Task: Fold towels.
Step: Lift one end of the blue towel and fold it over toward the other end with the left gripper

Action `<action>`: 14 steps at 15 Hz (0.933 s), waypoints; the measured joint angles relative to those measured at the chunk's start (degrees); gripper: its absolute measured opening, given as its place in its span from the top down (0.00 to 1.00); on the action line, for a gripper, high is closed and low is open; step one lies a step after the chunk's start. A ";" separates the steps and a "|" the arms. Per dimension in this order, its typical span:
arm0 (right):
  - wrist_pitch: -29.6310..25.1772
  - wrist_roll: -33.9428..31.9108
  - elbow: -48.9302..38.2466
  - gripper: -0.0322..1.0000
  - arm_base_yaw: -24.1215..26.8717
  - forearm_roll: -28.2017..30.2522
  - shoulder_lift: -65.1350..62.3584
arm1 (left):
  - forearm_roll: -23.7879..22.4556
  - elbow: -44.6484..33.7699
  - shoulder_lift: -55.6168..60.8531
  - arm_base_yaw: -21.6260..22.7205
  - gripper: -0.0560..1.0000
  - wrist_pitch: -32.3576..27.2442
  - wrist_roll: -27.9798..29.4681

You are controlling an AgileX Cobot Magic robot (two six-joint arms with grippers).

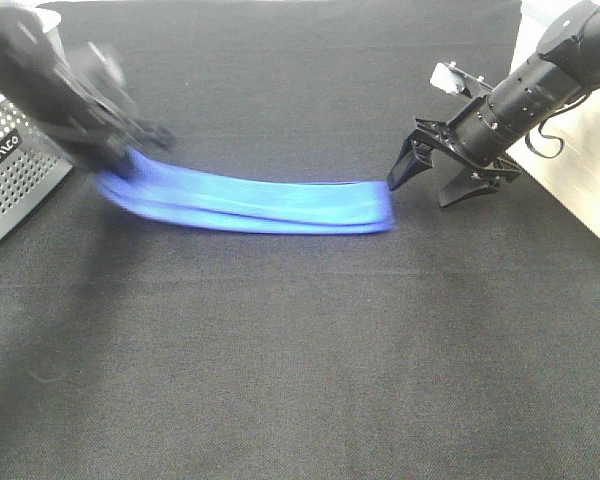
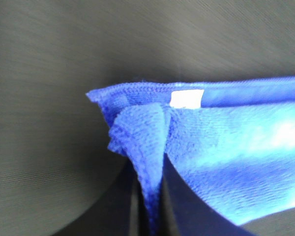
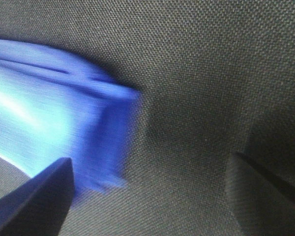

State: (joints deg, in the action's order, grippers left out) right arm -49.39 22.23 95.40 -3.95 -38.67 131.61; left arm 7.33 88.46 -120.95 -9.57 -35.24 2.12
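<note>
A blue towel (image 1: 250, 205) stretches as a long folded strip across the black table (image 1: 300, 380), smeared by motion blur. The left gripper (image 1: 120, 155), itself a dark blur, pinches the towel's corner near the white tag (image 2: 187, 98). The right gripper (image 1: 420, 193) gapes wide just beside the other end, holding nothing. A perforated grey basket (image 1: 10, 170) is cut off at the left edge.

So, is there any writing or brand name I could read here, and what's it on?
"MYACO", or close to it: white letters on a dark label on the grey basket; small, so I'm not sure of every letter.
No print shows on the white tag of the blue towel.
Nothing else carries text.
</note>
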 joint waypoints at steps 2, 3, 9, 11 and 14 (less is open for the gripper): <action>-0.11 -0.23 0.00 0.20 0.00 0.00 0.00 | 0.29 2.41 1.72 0.11 0.89 -4.81 1.20; -0.11 -0.29 0.00 0.20 0.00 0.00 0.00 | 1.72 4.58 1.78 -0.57 0.89 -8.08 1.43; -1.15 -0.29 0.00 0.20 0.00 0.00 0.00 | 12.83 13.75 0.23 -10.20 0.89 -11.69 4.24; -1.20 -1.49 0.00 0.20 0.00 0.00 0.00 | 13.58 19.19 -4.41 -14.32 0.89 -11.69 7.91; -2.81 -2.92 0.00 0.20 0.00 0.00 0.00 | 13.69 29.97 -15.07 -19.14 0.88 -11.86 13.81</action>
State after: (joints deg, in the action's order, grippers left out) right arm -52.20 19.31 95.40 -3.95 -38.67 131.61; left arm 21.03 118.43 -136.02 -28.71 -47.10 15.93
